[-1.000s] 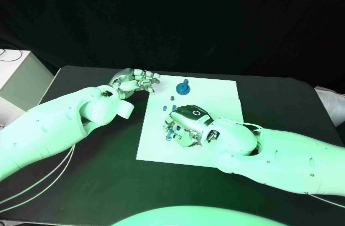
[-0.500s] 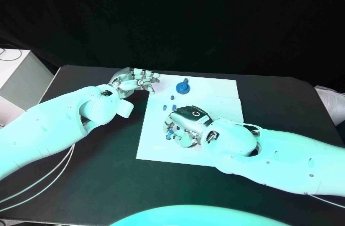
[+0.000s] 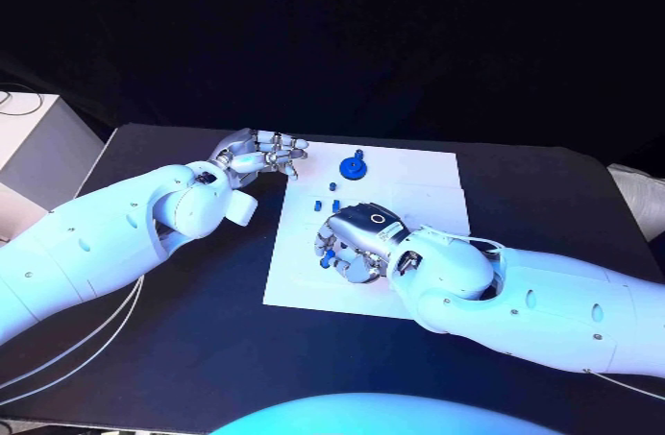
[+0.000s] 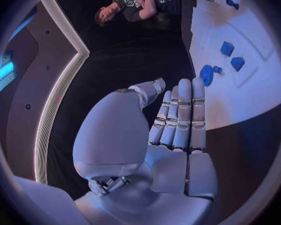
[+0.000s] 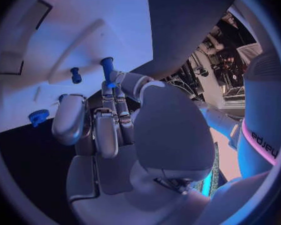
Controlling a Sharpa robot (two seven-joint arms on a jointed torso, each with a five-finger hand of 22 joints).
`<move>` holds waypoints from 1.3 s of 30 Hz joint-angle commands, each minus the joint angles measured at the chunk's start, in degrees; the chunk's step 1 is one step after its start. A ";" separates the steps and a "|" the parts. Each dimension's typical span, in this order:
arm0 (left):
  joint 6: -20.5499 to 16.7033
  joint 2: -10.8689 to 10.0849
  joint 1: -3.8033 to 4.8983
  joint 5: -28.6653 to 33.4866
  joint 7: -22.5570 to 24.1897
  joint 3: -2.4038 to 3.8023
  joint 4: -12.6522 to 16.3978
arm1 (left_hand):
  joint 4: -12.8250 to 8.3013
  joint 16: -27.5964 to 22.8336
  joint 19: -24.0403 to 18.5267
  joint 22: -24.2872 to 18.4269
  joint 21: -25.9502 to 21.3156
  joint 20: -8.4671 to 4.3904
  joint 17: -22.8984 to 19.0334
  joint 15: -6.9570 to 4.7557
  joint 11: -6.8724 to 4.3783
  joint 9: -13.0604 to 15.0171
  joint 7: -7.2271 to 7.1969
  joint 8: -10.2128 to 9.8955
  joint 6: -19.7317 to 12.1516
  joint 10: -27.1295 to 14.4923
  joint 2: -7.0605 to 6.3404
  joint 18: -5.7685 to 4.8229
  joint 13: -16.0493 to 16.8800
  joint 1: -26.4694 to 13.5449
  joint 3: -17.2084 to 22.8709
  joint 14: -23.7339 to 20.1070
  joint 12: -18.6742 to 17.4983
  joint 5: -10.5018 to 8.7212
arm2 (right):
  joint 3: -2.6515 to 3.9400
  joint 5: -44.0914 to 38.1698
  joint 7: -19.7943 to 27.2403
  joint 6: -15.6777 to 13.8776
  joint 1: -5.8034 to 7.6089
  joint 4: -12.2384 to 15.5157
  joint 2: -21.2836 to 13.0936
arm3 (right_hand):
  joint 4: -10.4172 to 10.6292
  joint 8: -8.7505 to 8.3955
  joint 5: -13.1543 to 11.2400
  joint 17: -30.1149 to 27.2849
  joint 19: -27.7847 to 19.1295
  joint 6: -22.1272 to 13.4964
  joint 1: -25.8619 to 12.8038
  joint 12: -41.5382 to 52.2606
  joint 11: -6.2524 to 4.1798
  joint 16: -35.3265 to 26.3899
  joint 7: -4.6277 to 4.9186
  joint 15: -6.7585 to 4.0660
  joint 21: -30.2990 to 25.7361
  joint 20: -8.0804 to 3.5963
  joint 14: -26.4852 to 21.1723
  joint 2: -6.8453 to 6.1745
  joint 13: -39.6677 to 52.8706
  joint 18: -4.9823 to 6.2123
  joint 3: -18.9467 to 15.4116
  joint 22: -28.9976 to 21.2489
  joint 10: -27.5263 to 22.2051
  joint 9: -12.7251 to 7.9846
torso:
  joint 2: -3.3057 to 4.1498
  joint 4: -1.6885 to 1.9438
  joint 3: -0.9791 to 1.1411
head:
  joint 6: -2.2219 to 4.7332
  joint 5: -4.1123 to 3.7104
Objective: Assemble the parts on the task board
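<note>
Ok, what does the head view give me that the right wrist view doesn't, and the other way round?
Head view: the left hand, fingers curled and holding nothing, by the far left corner of the board, most of whose outline is visible.
Right wrist view: a blue peg, seemingly pinched by the right hand, and a recess in the board.
Both: the right hand over the board and small blue parts on it.

A black table (image 3: 194, 358) stands before a dark backdrop (image 3: 416, 51). A white cabinet (image 3: 35, 152) stands at its left edge.
</note>
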 commanded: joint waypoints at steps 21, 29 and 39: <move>1.00 -0.06 0.00 -0.03 -0.01 0.04 0.21 | 0.37 -0.27 0.38 -0.05 -0.31 -0.19 -0.03 0.17 -0.02 -0.08 -0.07 -0.26 -0.27 -0.39 0.70 0.85 -0.09 0.02 -0.09 0.38 0.28 0.16 | -1.00 -0.61 1.58 1.60 -0.89 -2.55 0.91 | -0.10 -3.02 3.70 -0.81 0.73 -4.67 -3.23 -2.54 -2.19 -0.36 0.96 0.88 -0.96 0.82 2.54 -0.11 2.13 -0.82 -1.87 -0.12 0.25 -0.28 | -0.03 -0.03 0.03 | -0.33 -0.01; 1.01 -0.05 0.00 -0.04 -0.03 0.04 0.17 | 0.37 -0.27 0.38 -0.05 -0.31 -0.19 -0.03 0.17 -0.02 -0.08 -0.07 -0.26 -0.27 -0.39 0.70 0.85 -0.09 0.02 -0.09 0.38 0.28 0.16 | -1.03 -0.67 1.42 1.36 -0.94 -2.71 0.46 | 0.23 -3.78 3.75 -1.92 -0.07 -6.15 -3.95 -3.00 -1.01 -1.05 1.42 1.82 -4.21 1.61 2.25 -1.31 0.21 -0.29 -1.95 -2.28 -5.39 -0.12 | -0.02 0.01 0.04 | -0.23 -0.02; 1.07 -0.06 0.00 -0.05 -0.07 0.04 0.12 | 0.37 -0.27 0.38 -0.05 -0.31 -0.19 -0.03 0.17 -0.02 -0.08 -0.07 -0.26 -0.27 -0.39 0.70 0.85 -0.09 0.02 -0.09 0.38 0.28 0.16 | -1.04 -0.84 1.42 -0.01 -1.00 -2.75 -0.09 | 0.02 -5.43 3.40 -3.68 -0.88 -8.96 -3.12 -2.88 -0.09 -2.17 1.56 2.54 -8.58 2.40 1.80 -1.61 -1.26 0.47 -4.59 -5.35 -11.08 -0.54 | 0.00 -0.01 0.04 | -0.13 -0.05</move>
